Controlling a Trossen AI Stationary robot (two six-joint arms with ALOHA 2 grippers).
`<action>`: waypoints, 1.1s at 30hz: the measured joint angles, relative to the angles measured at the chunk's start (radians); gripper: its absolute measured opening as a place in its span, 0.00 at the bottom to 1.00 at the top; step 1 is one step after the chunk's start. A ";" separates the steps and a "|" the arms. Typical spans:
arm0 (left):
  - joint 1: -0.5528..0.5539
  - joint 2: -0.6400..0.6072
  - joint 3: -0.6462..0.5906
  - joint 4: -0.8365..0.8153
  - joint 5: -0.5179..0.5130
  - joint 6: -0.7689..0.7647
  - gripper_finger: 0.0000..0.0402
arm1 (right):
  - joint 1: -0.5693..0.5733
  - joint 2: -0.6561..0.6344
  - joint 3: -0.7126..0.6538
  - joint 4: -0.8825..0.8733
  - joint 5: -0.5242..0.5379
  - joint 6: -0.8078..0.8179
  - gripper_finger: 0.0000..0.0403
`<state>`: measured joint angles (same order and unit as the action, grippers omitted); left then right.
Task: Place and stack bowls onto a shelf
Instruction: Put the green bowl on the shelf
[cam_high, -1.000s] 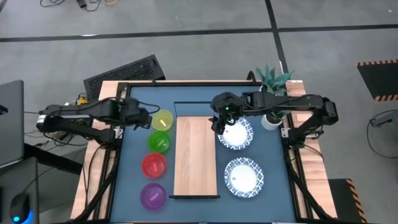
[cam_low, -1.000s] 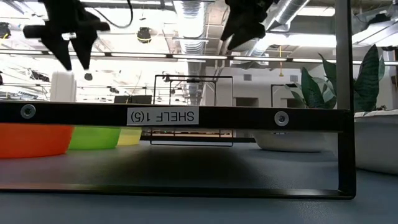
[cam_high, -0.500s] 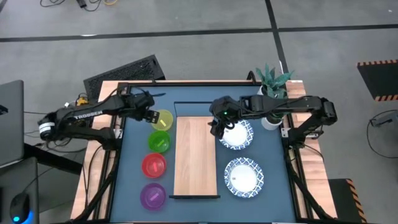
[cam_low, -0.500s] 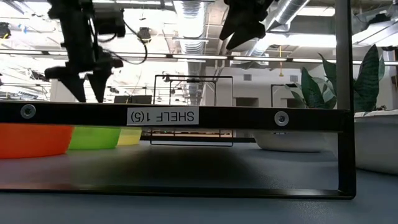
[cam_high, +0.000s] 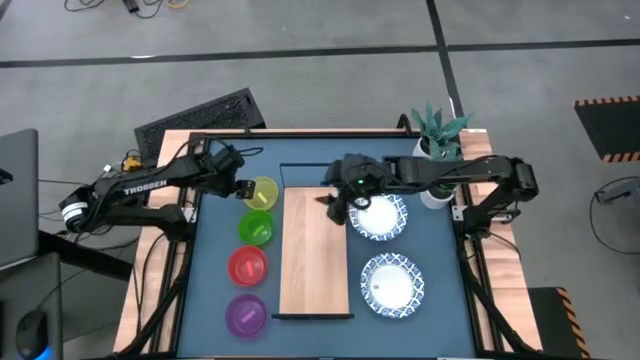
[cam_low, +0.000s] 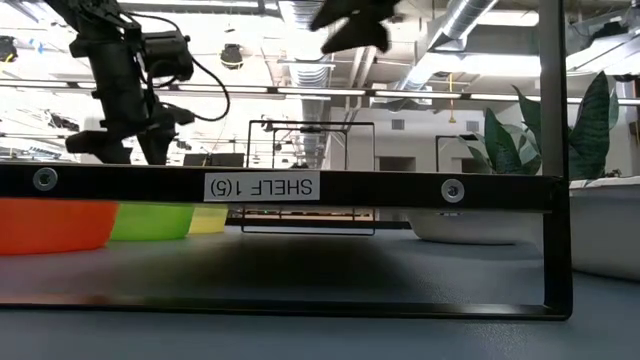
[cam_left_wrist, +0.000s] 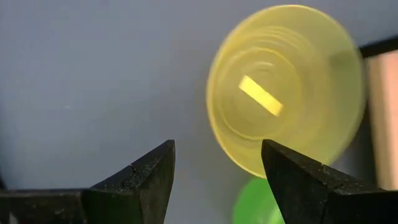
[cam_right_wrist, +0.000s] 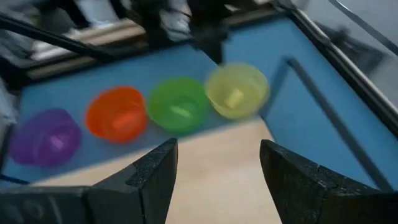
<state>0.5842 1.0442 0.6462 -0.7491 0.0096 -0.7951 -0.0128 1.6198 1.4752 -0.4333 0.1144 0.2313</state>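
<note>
Four small translucent bowls stand in a row on the blue table left of the shelf: yellow (cam_high: 262, 193), green (cam_high: 255, 228), red (cam_high: 247, 266), purple (cam_high: 246, 315). The light-wood shelf board (cam_high: 315, 255) lies in the middle. Two white dishes with blue rims (cam_high: 382, 217) (cam_high: 390, 283) rest on the table to its right. My left gripper (cam_high: 240, 186) (cam_left_wrist: 214, 168) is open, just left of the yellow bowl (cam_left_wrist: 286, 87), touching nothing. My right gripper (cam_high: 335, 205) (cam_right_wrist: 217, 174) is open above the board's right edge, beside the far dish.
A potted plant (cam_high: 437, 130) and a white pot (cam_high: 435, 195) stand at the table's far right corner. The shelf's black frame bar (cam_low: 320, 187) crosses the low view. A black speckled box lies beyond the far left edge.
My left gripper has moved right, close to the yellow bowl, and has come down. My right gripper has moved left from above the far white dish to the shelf board's right edge and has tipped.
</note>
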 joint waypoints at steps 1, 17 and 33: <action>0.000 -0.012 0.000 0.000 0.011 -0.005 0.56 | 0.000 0.026 0.002 0.058 -0.020 -0.010 0.63; 0.000 -0.264 0.001 -0.046 0.030 -0.078 0.56 | 0.025 0.523 0.394 0.093 -0.147 -0.473 0.63; 0.000 -0.299 0.001 -0.055 0.023 -0.107 0.56 | 0.069 0.802 0.530 0.046 -0.155 -0.711 0.63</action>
<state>0.5842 0.7456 0.6472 -0.8043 0.0330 -0.9020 0.0565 2.4215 2.0051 -0.3873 -0.0405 -0.4801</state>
